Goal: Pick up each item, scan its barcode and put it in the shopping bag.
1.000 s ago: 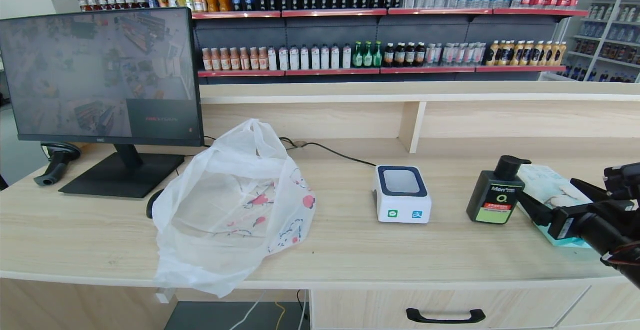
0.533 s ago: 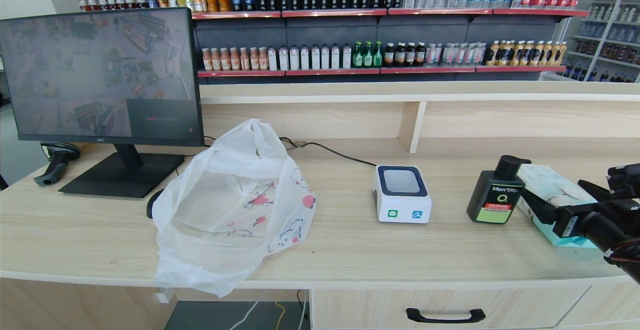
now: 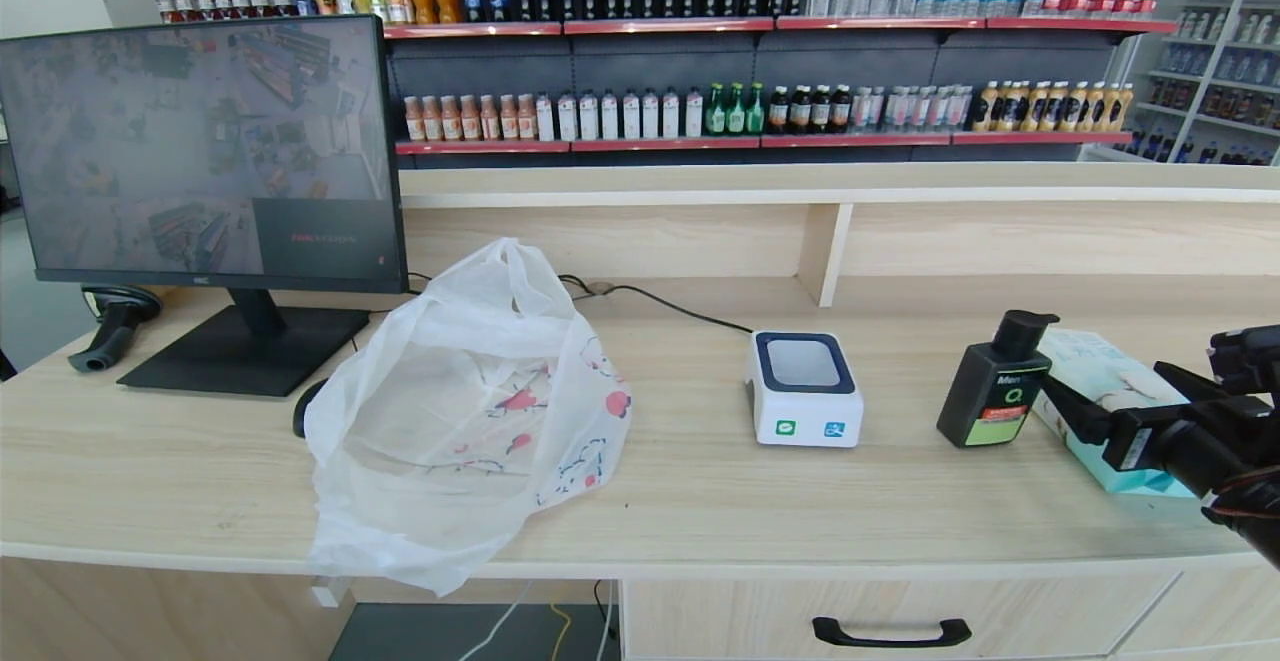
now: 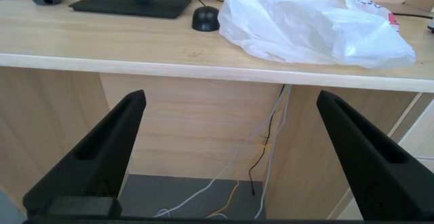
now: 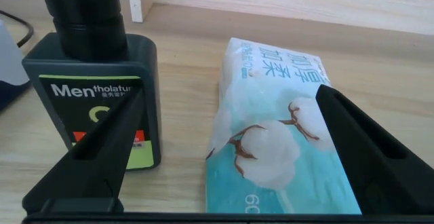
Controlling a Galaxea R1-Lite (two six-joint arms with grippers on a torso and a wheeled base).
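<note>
Dark-green pump bottle (image 3: 990, 393) leans beside tissue pack (image 3: 1085, 361); right pincer (image 3: 1105, 381) spread over pack: keep its left finger off bottle before closing.

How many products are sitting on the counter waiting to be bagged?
2. A dark pump bottle with a black cap stands right of the white scanner box; a pale blue tissue pack lies farther right beside it. Nothing shows through the white plastic bag.
</note>
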